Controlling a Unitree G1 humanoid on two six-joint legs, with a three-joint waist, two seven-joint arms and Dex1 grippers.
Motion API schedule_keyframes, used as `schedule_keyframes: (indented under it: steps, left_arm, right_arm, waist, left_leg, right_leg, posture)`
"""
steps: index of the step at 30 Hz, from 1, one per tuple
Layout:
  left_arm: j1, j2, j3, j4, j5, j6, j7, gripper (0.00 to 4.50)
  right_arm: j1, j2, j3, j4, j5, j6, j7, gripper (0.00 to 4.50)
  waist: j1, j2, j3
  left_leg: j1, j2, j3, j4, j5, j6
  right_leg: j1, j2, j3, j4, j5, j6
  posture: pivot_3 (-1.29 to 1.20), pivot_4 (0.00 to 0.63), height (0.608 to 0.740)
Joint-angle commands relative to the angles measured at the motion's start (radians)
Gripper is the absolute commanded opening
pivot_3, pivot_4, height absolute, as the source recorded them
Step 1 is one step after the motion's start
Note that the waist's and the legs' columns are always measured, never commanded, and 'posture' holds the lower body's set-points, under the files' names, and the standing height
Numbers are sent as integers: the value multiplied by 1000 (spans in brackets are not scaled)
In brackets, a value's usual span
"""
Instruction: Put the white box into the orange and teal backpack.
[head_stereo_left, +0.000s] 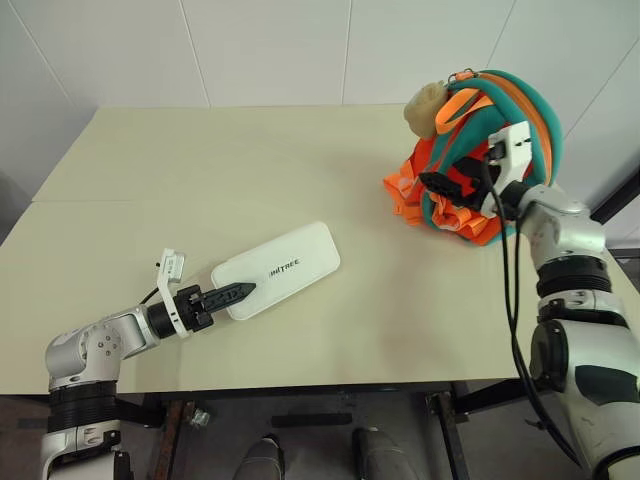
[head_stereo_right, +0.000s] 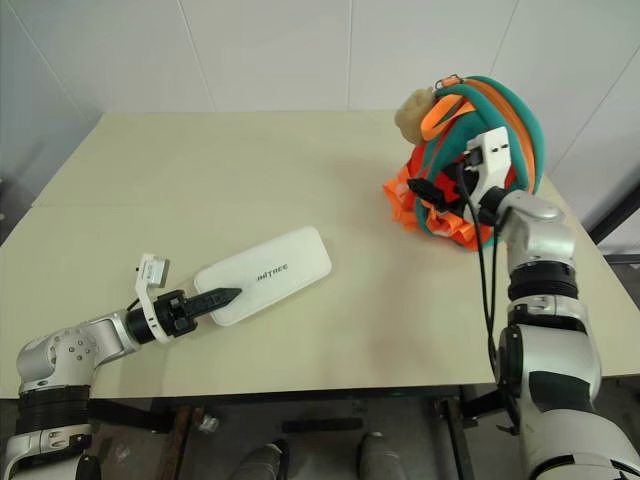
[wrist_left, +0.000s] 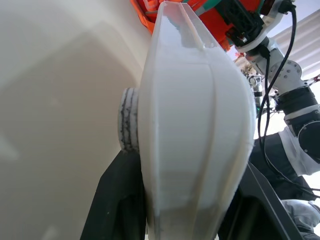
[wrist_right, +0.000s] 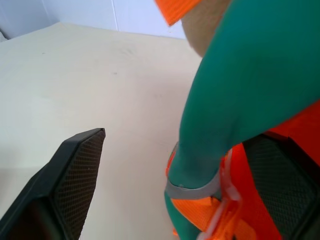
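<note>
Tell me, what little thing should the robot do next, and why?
Probably close the right gripper on the orange and teal backpack: its fingers stand open around a teal strap. The left gripper already clamps the white box, which is raised off the table, apart from the bag.

White box (head_stereo_left: 277, 269): smooth glossy plastic, dark printed lettering. Orange and teal backpack (head_stereo_left: 478, 150): soft matt cloth, woven orange webbing, plush tan head. Table (head_stereo_left: 200, 170): matt, smooth beige top. My fingers (wrist_right: 75, 175): matt black plastic with a fine mesh-textured face. Walls behind look like smooth white panels.
</note>
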Motion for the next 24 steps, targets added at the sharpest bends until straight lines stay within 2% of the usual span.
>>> schedule_keyframes:
  steps: [1,8,9,12,16,17,22,23,24]
  left_arm:
    - [-22,8,3,-33,-39,-6,-3,1249]
    - [-43,7,-5,-16,-37,-15,3,1249]
    - [-47,7,-6,-13,-36,-17,4,1249]
    - [-56,7,-8,-3,-33,-23,3,1249]
    - [-66,5,-9,9,-29,-34,6,1249]
    - [-69,5,-9,12,-29,-36,8,1249]
    - [-73,12,-2,15,-27,-47,13,1249]
    - [-72,18,1,14,-25,-52,14,1249]
    - [-73,22,2,18,-22,-58,13,1249]
  right_arm:
    - [-61,30,12,53,-30,-86,-78,4500]
    - [-153,89,19,265,-99,-283,-303,4500]
    - [-161,93,15,286,-105,-310,-336,4320]
    - [-175,101,8,328,-111,-371,-373,3582]
    - [-184,120,-10,353,-97,-430,-377,2167]
    - [-185,132,-25,351,-77,-443,-346,1866]
    - [-185,193,-103,278,73,-400,3,263]
    - [-182,199,-102,252,94,-366,79,15]
    - [-180,203,-102,236,107,-343,126,15]
  waist:
    - [1,0,0]
    - [2,0,0]
    - [2,0,0]
    - [1,0,0]
    - [-1,0,0]
    - [-2,0,0]
    - [-15,0,0]
    - [-17,0,0]
    - [-20,0,0]
  left_leg:
    - [0,0,0,0,0,0]
    - [-2,0,0,-1,0,0]
    - [-2,0,0,-1,0,0]
    - [-2,0,0,-1,0,0]
    - [-2,0,1,-2,0,-1]
    - [-2,0,1,-2,0,-1]
    - [-2,0,1,-2,1,-1]
    - [-2,0,1,-2,1,-1]
    - [-2,0,1,-2,1,-1]
  right_leg:
    - [-1,0,0,0,0,0]
    - [-3,0,1,0,0,0]
    - [-3,0,1,1,0,0]
    - [-4,0,1,1,0,0]
    - [-4,0,1,1,0,0]
    - [-4,0,1,1,0,0]
    - [-4,0,1,2,0,0]
    - [-4,0,1,2,0,0]
    - [-4,0,1,3,0,0]
  posture:
    - [0,150,740]
    - [0,150,740]
    - [0,150,740]
    - [0,150,740]
    - [0,150,740]
    - [0,150,740]
    - [0,150,740]
    - [0,150,740]
    - [0,150,740]
